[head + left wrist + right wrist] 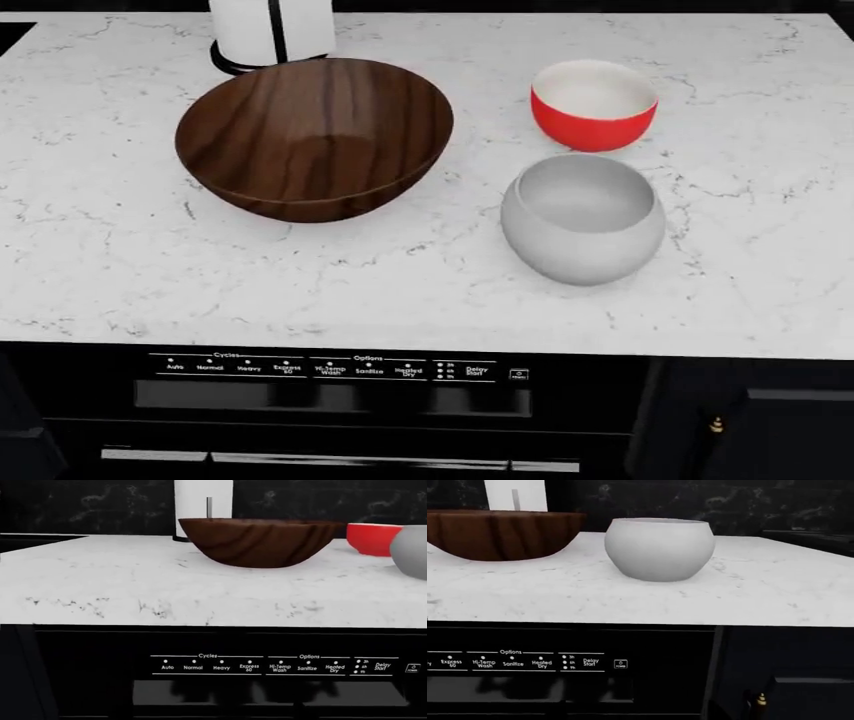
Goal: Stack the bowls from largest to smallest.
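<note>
— Head view first: what sits on the white marble counter [107, 270]?
— Three bowls, all upright, none nested. Wide brown wood-grain bowl [314, 135] toward the left, just in front of the white paper-towel roll [271, 28] on its dark holder. Red bowl [594, 103] with white inside off to the right, farther back. Grey bowl [583, 215] just in front of the red one, nearer the counter's front edge.
— Touching each other?
— Red and grey very near, possibly apart by a sliver; cannot tell for sure. Brown one clearly apart from both.
— Below the counter?
— Black dishwasher panel [340, 368] with white labels for cycles and options, plus a power button.
— Left wrist view?
— Looks low across the counter edge: brown bowl centred, roll behind it, red bowl and a slice of the grey at one side.
— Right wrist view?
— Grey bowl centred on the marble, brown bowl and roll off to one side.
— Grippers, fingers, any hold on a bowl?
— Neither gripper visible in any view, so finger opening cannot be told; nothing seen gripping any bowl.
</note>
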Motion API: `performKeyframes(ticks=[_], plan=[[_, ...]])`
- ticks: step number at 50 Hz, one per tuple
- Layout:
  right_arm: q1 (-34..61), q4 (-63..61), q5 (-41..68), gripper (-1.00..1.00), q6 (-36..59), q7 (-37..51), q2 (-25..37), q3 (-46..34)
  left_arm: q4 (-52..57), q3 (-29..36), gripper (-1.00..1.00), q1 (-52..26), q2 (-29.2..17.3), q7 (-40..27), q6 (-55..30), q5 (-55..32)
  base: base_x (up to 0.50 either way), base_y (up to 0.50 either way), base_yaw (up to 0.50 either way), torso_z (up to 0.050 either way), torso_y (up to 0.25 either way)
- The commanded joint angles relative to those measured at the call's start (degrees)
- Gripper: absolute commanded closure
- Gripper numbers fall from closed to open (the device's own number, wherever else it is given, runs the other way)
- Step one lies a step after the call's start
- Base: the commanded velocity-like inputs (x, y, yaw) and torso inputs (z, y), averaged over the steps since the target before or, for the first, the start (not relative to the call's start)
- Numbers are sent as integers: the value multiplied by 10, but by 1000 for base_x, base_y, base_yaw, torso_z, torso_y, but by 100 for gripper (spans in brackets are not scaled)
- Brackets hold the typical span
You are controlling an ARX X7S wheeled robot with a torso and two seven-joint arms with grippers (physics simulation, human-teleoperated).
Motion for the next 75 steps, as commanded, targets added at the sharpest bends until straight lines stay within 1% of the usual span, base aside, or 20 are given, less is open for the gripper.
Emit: performKeyframes(ticks=[1, 8, 11, 14, 16, 17, 18, 19, 21, 23, 29, 31, 33, 38, 43, 47, 67, 71, 73, 75], plan=[[15, -158, 28, -100, 118, 28, 25, 20, 109, -10, -100, -12, -27, -19, -157, -68, 0, 0, 0, 0, 0], [36, -334, 73, -100, 291, 75, 59, 61, 326, -40, -100, -49, -78, -92, -338, -108, 0, 0, 0, 0, 0], [69, -405, 96, -100, 384, 98, 71, 73, 414, -45, -100, -92, -102, -117, -437, -132, 0, 0, 0, 0, 0], [110, -460, 121, -100, 464, 111, 83, 87, 452, -64, -100, -135, -105, -136, -516, -171, 0, 0, 0, 0, 0], [130, -482, 141, -100, 506, 117, 86, 103, 458, -65, -100, -147, -111, -136, -533, -178, 0, 0, 0, 0, 0], [135, -490, 148, -100, 519, 118, 87, 109, 461, -70, -100, -149, -111, -136, -540, -185, 0, 0, 0, 0, 0], [133, -501, 146, -100, 525, 124, 92, 114, 464, -103, -100, -151, -99, -126, -567, -238, 0, 0, 0, 0, 0], [119, -504, 142, -100, 526, 123, 102, 114, 472, -114, -100, -153, -102, -129, -593, -259, 0, 0, 0, 0, 0], [114, -505, 149, -100, 533, 121, 107, 125, 484, -117, -100, -158, -113, -139, -603, -254, 0, 0, 0, 0, 0], [110, -505, 188, -100, 545, 107, 101, 181, 499, -148, -100, -182, -117, -145, -636, -287, 0, 0, 0, 0, 0], [100, -509, 187, -100, 539, 98, 124, 201, 494, -182, -100, -189, -139, -141, -641, -297, 293, 0, 0, 0, 0], [108, -519, 221, -100, 558, 96, 116, 240, 496, -178, -100, -187, -148, -135, -634, -291, 500, 0, 0, 0, 0], [105, -526, 220, -100, 562, 97, 125, 241, 497, -185, -100, -186, -151, -136, -636, -295, 500, 0, 0, 0, 0], [131, -565, 273, -100, 627, 108, 130, 274, 506, -217, -100, -198, -158, -145, -655, -316, 500, 0, 0, 0, 0], [143, -582, 301, -100, 652, 118, 140, 300, 503, -238, -100, -196, -167, -144, -650, -318, 500, 0, 0, 0, 0], [149, -589, 328, -100, 665, 131, 150, 315, 511, -265, -100, -209, -172, -150, -676, -349, 500, 0, 0, 0, 0], [145, -581, 375, -100, 648, 174, 187, 321, 532, -314, -100, -206, -192, -168, -709, -397, 500, 0, 0, 0, 1], [188, -569, 419, -100, 689, 200, 187, 340, 526, -322, -100, -207, -196, -169, -712, -402, 359, 0, 0, 0, 0], [219, -556, 393, -100, 714, 215, 223, 293, 528, -333, -100, -211, -199, -172, -721, -415, 0, 0, 0, 0, 5], [242, -519, 407, -100, 730, 208, 221, 289, 528, -339, -100, -213, -201, -174, -725, -422, 0, 0, 0, 0, 0]])
